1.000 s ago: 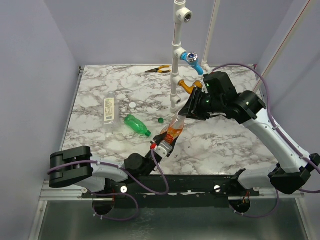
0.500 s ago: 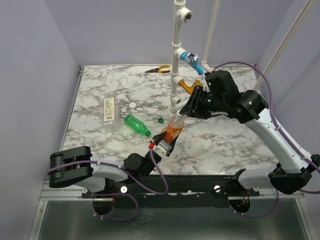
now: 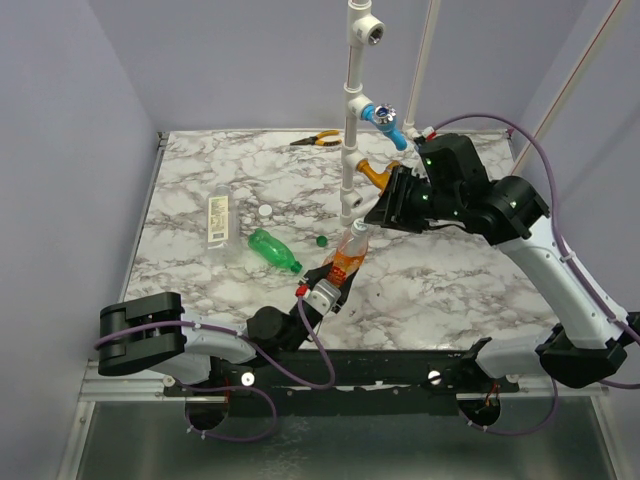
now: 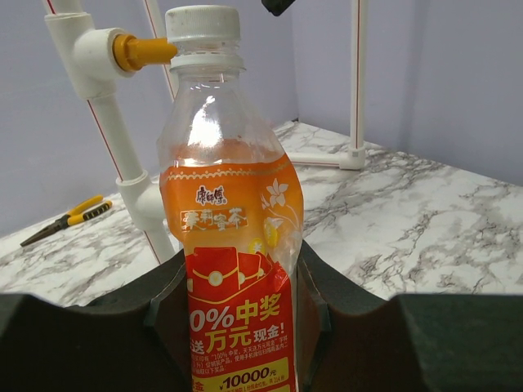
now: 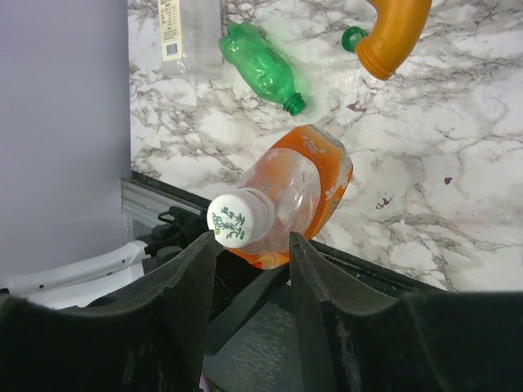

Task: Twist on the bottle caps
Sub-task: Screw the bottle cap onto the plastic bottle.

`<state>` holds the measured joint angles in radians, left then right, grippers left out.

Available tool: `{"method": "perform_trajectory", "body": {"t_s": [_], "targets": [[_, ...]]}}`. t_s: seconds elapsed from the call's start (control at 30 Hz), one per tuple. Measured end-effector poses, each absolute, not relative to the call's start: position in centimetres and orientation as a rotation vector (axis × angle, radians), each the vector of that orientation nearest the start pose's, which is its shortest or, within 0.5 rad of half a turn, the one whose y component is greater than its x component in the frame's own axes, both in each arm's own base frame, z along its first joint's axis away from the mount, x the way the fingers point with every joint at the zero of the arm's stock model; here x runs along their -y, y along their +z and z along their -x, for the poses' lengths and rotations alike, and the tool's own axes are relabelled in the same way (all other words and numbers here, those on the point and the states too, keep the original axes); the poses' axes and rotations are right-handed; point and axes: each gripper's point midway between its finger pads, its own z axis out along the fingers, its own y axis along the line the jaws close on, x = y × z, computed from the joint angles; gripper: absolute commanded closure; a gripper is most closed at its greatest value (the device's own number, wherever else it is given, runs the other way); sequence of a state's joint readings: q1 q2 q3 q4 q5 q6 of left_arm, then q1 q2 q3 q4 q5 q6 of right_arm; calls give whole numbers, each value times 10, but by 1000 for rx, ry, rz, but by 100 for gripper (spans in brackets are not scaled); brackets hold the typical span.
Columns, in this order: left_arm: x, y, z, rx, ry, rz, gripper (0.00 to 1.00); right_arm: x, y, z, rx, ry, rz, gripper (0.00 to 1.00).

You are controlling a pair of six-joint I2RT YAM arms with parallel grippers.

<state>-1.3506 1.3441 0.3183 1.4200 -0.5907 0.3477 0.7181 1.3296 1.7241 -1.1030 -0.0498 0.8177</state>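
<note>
While the marble table (image 3: 200, 180) takes up most of the floor of the booth, the white pipe frame (image 3: 350, 150) rises from its far middle, with a blue tap (image 3: 385, 115) and an orange spout (image 3: 373, 172) sticking out to the right.

The right gripper (image 5: 249, 261) hangs in the air just beside that frame, above the bottle top. Its fingers are spread wider than the cap below and are not touching it. Low at the near edge, the left gripper (image 4: 237, 302) is clamped tight on the lower body of the orange bottle (image 3: 347, 262), holding it off the table with its neck leaning up and away toward the pipe.

Further left, the clear bottle (image 3: 219, 218) lies on its side, label up. The green bottle (image 3: 273, 250) lies near it, closer to the middle, with its open neck pointing toward the held bottle. A pair of pliers (image 3: 315, 140) rests at the far edge.

On the orange bottle sits a white cap (image 4: 203, 24); how tightly it is turned I cannot tell. A loose white cap (image 3: 265, 211) lies between the clear bottle and the frame's foot, and the green cap (image 3: 321, 240) lies just past the green bottle's neck.
</note>
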Motion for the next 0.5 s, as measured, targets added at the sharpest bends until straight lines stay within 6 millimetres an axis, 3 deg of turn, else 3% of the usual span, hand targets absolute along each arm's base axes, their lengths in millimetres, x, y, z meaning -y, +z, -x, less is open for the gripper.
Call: {"method": "perform_trajectory", "body": {"t_s": [0.27,0.5], "targets": [[318,237,-183,-1156,-531,-510,100,-248,347,-230,-2422,756,53,53],[318,237,-183,-1159,-538,-507,100,-244,340,-233,-2450,661,187,44]]}}
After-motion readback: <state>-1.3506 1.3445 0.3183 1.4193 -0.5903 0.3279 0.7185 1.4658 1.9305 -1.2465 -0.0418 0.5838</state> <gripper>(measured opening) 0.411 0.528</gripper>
